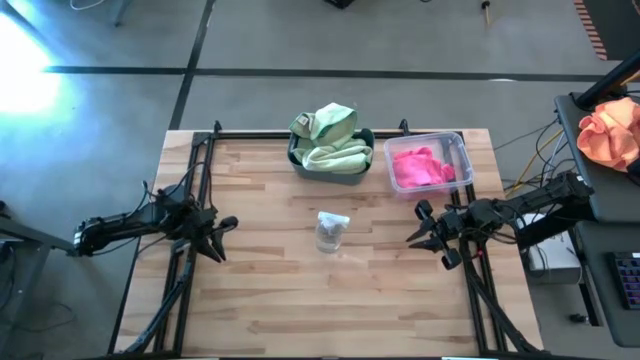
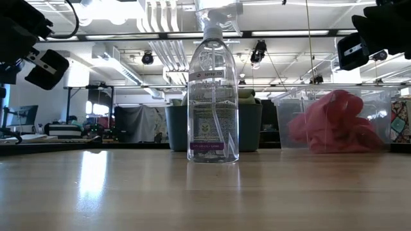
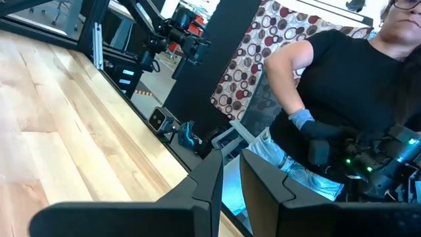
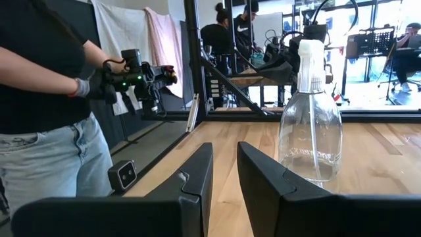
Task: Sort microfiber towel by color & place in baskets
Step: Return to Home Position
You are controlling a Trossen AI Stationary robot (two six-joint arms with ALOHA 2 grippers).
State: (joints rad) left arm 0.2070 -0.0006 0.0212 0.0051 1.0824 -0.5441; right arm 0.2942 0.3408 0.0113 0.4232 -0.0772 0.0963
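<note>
Green towels (image 1: 328,140) piled in teal basket (image 1: 294,160) top centre, pink towels (image 1: 420,167) in clear basket (image 1: 465,155) beside it; left gripper (image 1: 226,240), right gripper (image 1: 416,226) both shut, empty.

We count one teal basket (image 2: 176,128), one clear basket (image 1: 463,152), one spray bottle (image 1: 332,232) and one orange cloth bundle (image 1: 610,132). Green towels (image 1: 330,140) and pink towels (image 1: 420,167) are bunched up, so we can't count those.

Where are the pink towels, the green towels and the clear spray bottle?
pink towels (image 1: 420,167): high view, middle of the pink heap.
green towels (image 1: 330,140): high view, top of the green pile.
spray bottle (image 2: 212,109): low view, its clear body.
</note>
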